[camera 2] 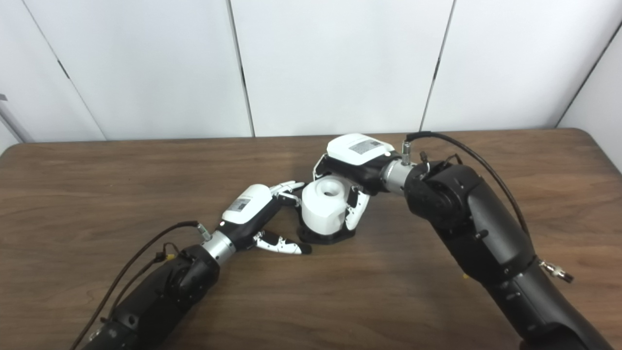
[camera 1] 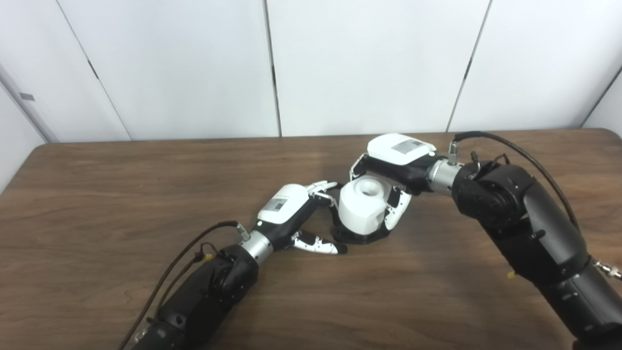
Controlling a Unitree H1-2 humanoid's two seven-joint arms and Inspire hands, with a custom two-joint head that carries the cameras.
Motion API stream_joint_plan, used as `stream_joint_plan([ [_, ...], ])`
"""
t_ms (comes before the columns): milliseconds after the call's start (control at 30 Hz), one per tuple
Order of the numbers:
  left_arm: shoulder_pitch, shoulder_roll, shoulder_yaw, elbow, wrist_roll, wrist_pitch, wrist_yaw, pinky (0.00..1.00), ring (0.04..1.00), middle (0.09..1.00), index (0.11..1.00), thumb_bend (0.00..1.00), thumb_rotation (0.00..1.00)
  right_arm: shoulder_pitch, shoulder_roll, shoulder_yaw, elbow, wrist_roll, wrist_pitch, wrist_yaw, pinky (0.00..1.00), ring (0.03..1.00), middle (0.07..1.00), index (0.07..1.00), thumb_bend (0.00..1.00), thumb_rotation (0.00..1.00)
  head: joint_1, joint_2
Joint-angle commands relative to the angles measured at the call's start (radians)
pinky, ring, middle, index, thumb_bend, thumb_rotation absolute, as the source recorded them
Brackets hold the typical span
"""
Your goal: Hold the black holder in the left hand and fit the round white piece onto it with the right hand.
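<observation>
The round white piece (camera 1: 362, 206), a cylinder with a hole in its top, stands on the black holder (camera 1: 362, 236), whose base rests on the table near the middle. My right hand (camera 1: 393, 167) reaches over it from the right, thumb (camera 1: 396, 210) pressed on its right side and fingers behind it, shut on the piece. My left hand (camera 1: 296, 211) lies just left of the holder with its fingers spread. Its thumb stretches along the table to the holder's base, and its other fingertips (camera 1: 324, 186) sit by the white piece's upper left. It holds nothing.
The brown wooden table (camera 1: 121, 194) runs back to a white panelled wall. Black cables run along both forearms, the right one (camera 1: 510, 146) arching above the wrist.
</observation>
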Motion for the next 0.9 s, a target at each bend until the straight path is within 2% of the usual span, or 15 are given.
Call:
stream_joint_plan([
  [0,0.048,0.003,-0.036,0.043,0.035,0.024,-0.084,0.82,0.916,0.899,0.476,0.52,0.07,-0.055,-0.011,-0.021,-0.041,0.006,0.004,-0.015,0.72,0.769,0.716,0.481,0.53,0.14,0.003,0.001],
  [533,0.051,0.002,-0.035,0.043,0.036,0.023,-0.081,0.81,0.908,0.894,0.477,0.52,0.07,-0.055,-0.005,-0.031,-0.038,0.027,0.008,-0.019,0.72,0.772,0.718,0.480,0.52,0.14,0.004,0.008],
  [867,0.046,-0.001,-0.033,0.048,0.032,0.028,-0.086,0.81,0.913,0.894,0.476,0.52,0.07,-0.086,-0.016,-0.080,-0.064,0.070,0.044,-0.008,0.68,0.772,0.727,0.480,0.52,0.14,0.003,0.010],
])
